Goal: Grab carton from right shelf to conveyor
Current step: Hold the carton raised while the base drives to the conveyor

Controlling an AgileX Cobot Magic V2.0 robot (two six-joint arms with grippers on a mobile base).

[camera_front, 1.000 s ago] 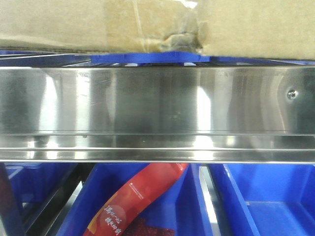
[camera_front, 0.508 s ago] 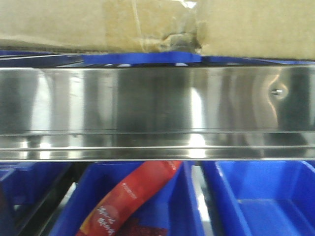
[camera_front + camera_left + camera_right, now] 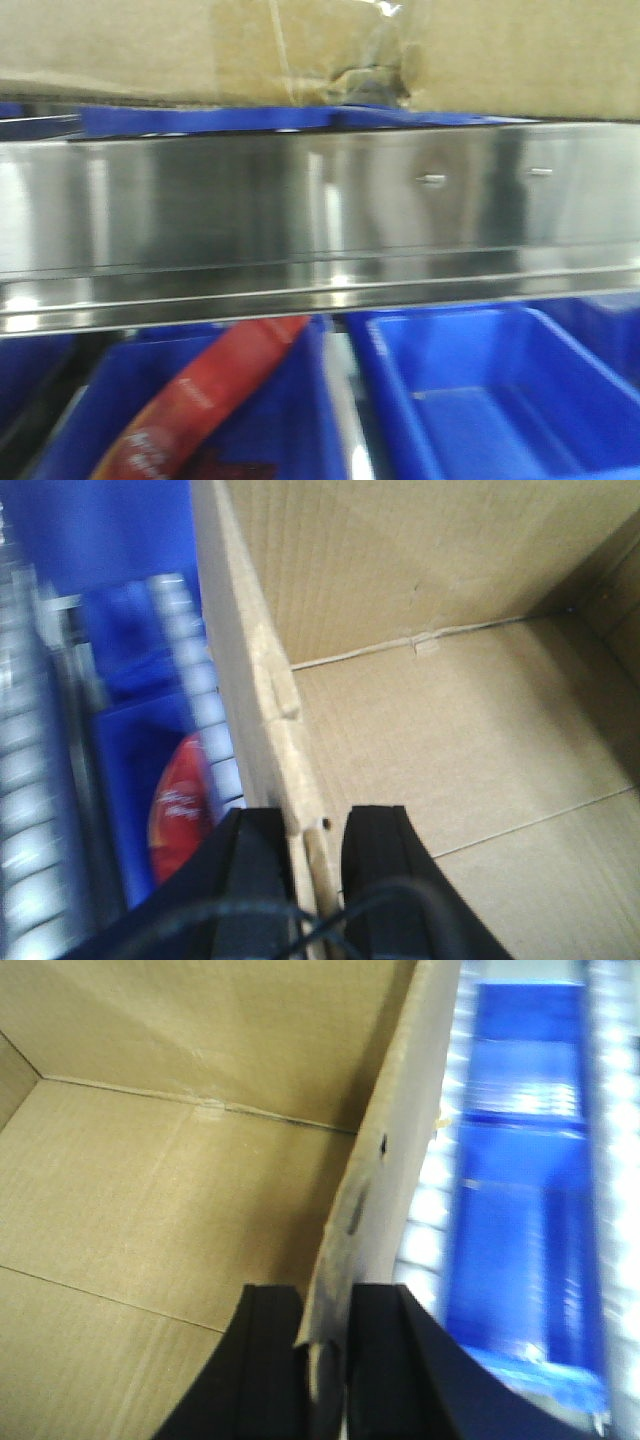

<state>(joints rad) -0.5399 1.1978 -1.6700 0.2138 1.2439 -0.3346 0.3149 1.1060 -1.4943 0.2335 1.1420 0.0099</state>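
Observation:
The tan carton fills the top of the front view, its taped, torn lower band just above the steel shelf rail. In the left wrist view my left gripper is shut on the carton's left wall, one finger outside, one inside. In the right wrist view my right gripper is shut on the carton's right wall the same way. The carton's empty inside shows in both wrist views. The conveyor is blurred at the outer edge of each wrist view.
Blue plastic bins sit below the shelf rail. A red snack packet lies in the left bin and also shows in the left wrist view. More blue bins lie beyond the carton's right wall.
The shelf rail, its screw and the bins have slid left in the front view and are motion-blurred. The carton keeps its place at the top of the frame.

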